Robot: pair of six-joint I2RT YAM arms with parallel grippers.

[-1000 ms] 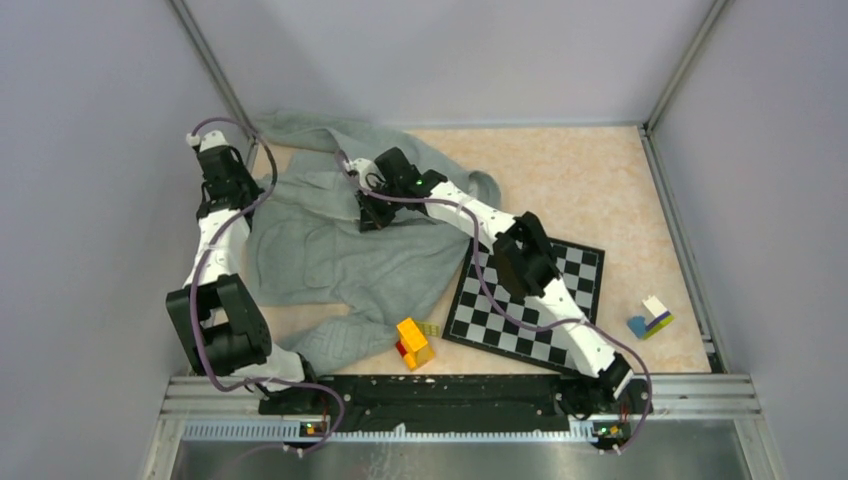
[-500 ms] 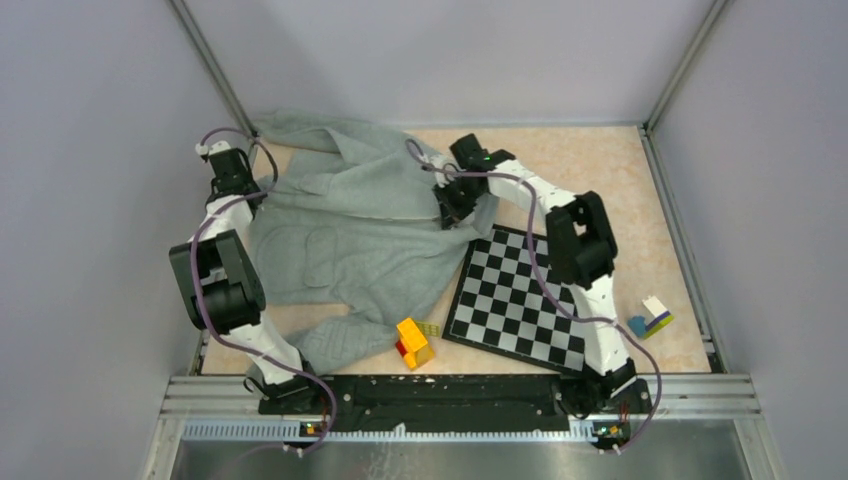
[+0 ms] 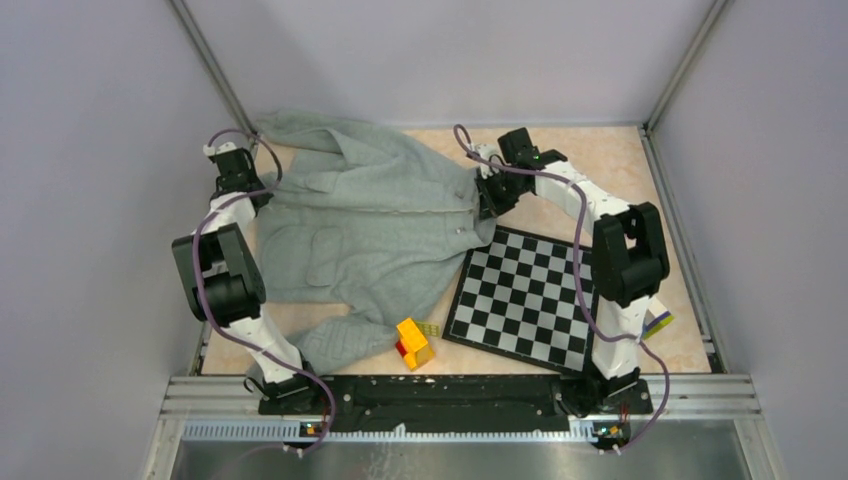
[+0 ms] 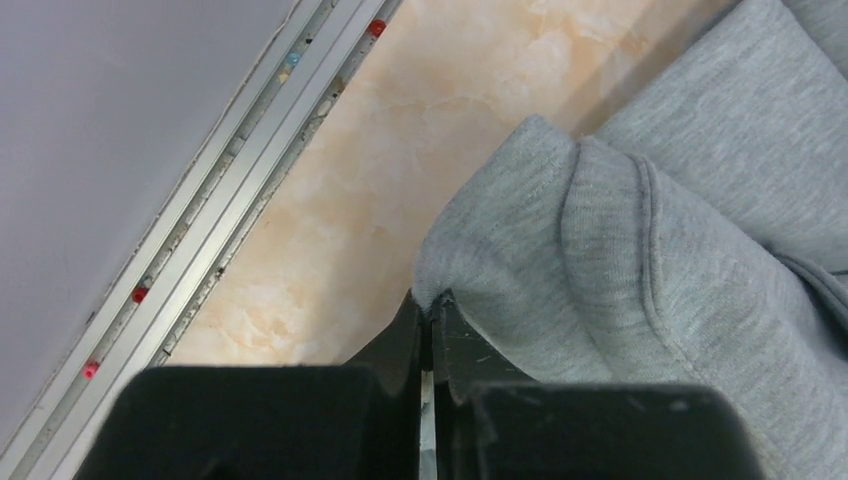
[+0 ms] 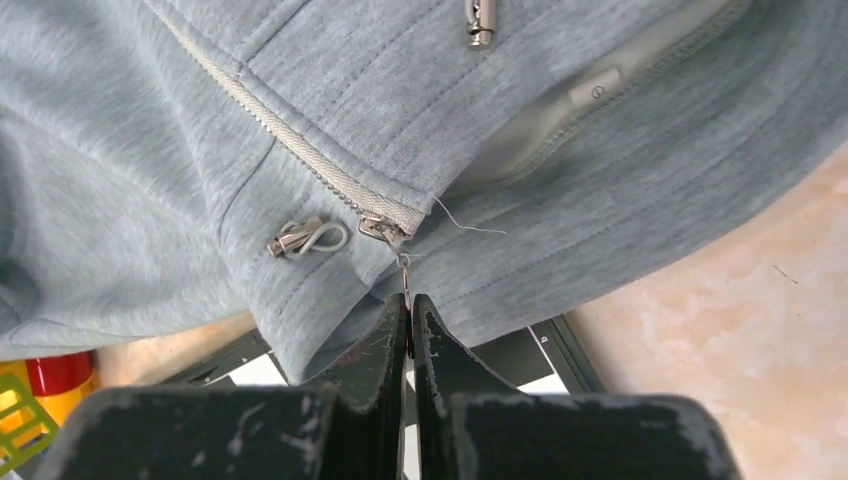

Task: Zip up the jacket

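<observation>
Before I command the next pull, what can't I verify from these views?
Right wrist view: the zipper pull disappears between the right end effector's fingers, so grip depth is hidden.
Left wrist view: the left end effector covers the jacket edge it pinches.
Top view: the zipper is too small to tell how far it is closed.

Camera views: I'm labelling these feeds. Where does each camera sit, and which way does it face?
Top external: above and behind the bases, looking down at the jacket and chessboard; left arm and right arm show.
Left wrist: on the left arm, facing the left gripper, shut on a jacket fold.
Right wrist: facing the right gripper, shut on the zipper pull.
Shared: the jacket, in all three.
</observation>
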